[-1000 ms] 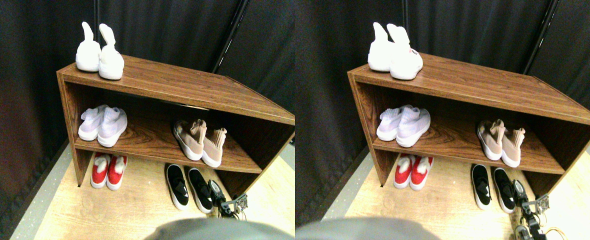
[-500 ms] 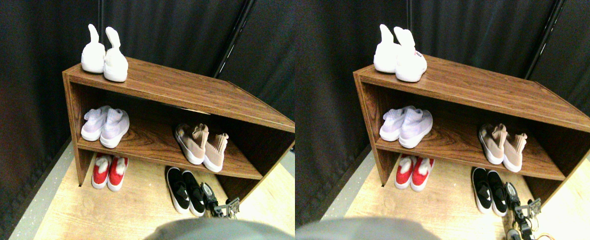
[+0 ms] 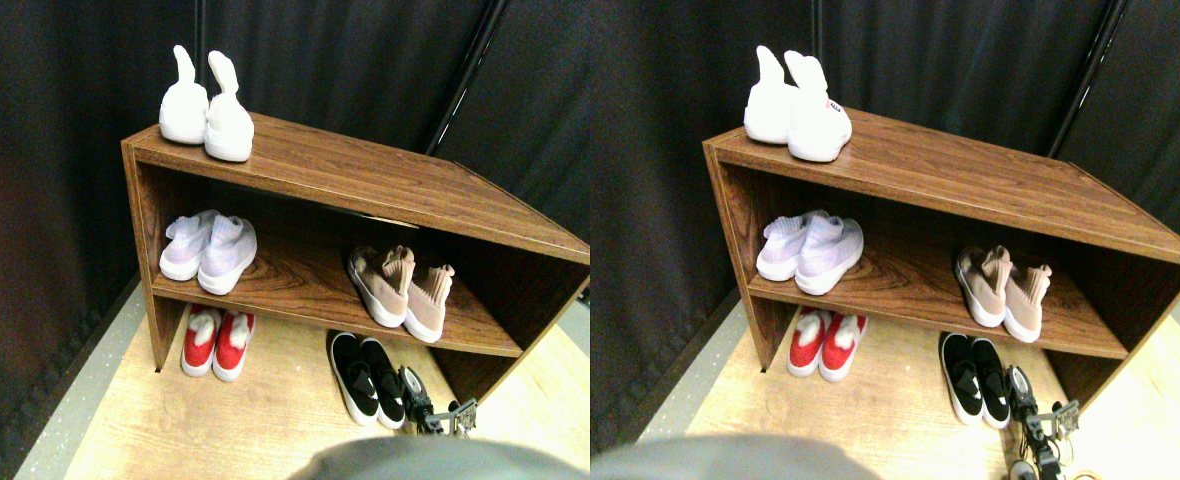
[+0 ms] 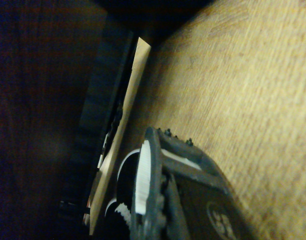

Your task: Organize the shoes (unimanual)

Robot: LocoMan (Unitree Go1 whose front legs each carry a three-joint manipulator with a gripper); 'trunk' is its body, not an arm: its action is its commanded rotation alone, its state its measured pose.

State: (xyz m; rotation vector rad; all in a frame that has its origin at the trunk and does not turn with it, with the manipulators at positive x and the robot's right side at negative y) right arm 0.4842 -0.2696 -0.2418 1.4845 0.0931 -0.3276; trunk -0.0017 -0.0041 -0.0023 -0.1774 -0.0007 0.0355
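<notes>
Wood-grain brown shelf unit (image 3: 370, 185) carried the shoes in pairs: white pair (image 3: 205, 110) on top at the left end, pale-lavender pair (image 3: 208, 250) and dusty-pink pair (image 3: 402, 290) on the middle board, well apart. Red pair (image 3: 217, 342) and black slip-ons (image 3: 368, 378) sat underneath on the pale wooden floor (image 3: 250, 420). Right gripper (image 3: 418, 392) lay low against the outer black slip-on; jaw state could not be told.

The shelf (image 3: 350, 180) is lit evenly from above against dark curtains (image 3: 350, 60); straight edges are bowed outward. The wrist view is dim, blurred and grainy.
</notes>
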